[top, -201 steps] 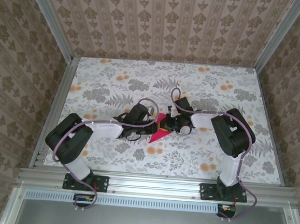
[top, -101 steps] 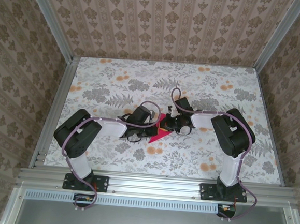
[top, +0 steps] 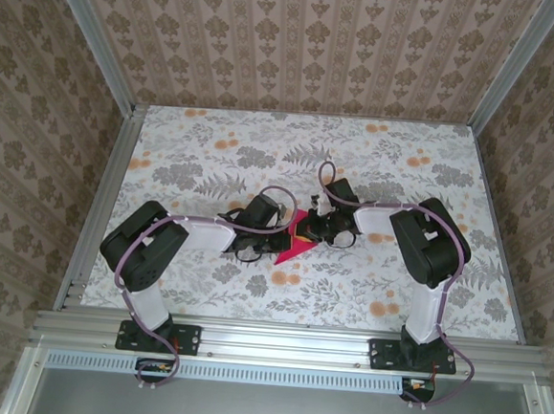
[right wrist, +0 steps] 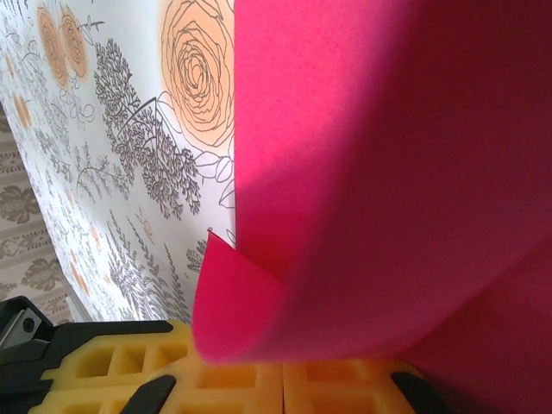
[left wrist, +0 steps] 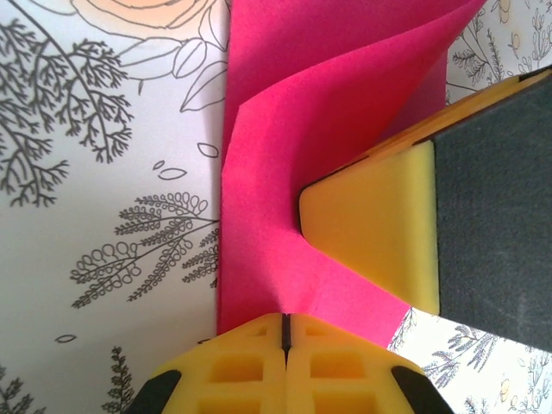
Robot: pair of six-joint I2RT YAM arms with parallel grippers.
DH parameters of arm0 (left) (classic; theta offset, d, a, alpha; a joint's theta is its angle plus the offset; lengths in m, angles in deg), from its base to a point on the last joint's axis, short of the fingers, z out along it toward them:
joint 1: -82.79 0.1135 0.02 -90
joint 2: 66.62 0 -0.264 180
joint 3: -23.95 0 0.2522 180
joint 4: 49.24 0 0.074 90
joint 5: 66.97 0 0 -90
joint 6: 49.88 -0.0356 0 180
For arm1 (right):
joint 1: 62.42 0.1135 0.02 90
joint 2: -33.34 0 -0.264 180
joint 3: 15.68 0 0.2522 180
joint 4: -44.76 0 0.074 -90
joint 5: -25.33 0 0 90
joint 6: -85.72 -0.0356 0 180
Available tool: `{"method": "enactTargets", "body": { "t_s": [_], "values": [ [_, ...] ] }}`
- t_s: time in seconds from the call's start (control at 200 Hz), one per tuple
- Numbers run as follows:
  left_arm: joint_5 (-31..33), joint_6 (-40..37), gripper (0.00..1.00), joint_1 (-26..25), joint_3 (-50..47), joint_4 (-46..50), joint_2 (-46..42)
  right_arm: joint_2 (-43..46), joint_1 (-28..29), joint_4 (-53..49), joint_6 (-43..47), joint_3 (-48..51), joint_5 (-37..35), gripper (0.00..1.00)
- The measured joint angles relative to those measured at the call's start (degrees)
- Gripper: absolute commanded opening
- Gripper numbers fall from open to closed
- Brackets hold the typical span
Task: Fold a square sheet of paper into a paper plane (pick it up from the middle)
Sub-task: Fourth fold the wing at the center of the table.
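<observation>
The folded paper (top: 290,248) lies mid-tabletop (top: 204,153), its tip pointing near-left and its long axis slanting far-right. I'm holding it from both sides: left fingers (left wrist: 250,366) closed on its left part, right fingers (right wrist: 241,384) closed on its right, equally near.

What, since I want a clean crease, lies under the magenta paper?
Around the magenta paper the floral tabletop shows, so it likely continues beneath; anything lying under the sheet is covered.
</observation>
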Motion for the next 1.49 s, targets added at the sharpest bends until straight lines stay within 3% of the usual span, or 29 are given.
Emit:
{"method": "enactTargets", "body": {
  "t_s": [0.29, 0.64, 1.175, 1.495],
  "values": [
    [-0.3, 0.0, 0.02, 0.0, 0.4, -0.9, 0.8, -1.3, -2.0, -0.5, 0.6, -1.7, 1.3, 0.07],
    [-0.3, 0.0, 0.02, 0.0, 0.4, -0.9, 0.8, -2.3, -4.0, -4.6, 3.6, -5.8, -3.0, 0.08],
    [-0.5, 0.0, 0.02, 0.0, 0.5, -0.9, 0.9, -5.5, -7.0, -6.5, 5.8, -11.3, -3.9, 0.08],
    [-0.5, 0.0, 0.02, 0.0, 0.5, -0.9, 0.9, -7.3, -10.4, -8.8, 7.1, -16.3, -8.9, 0.09]
  ]
}}
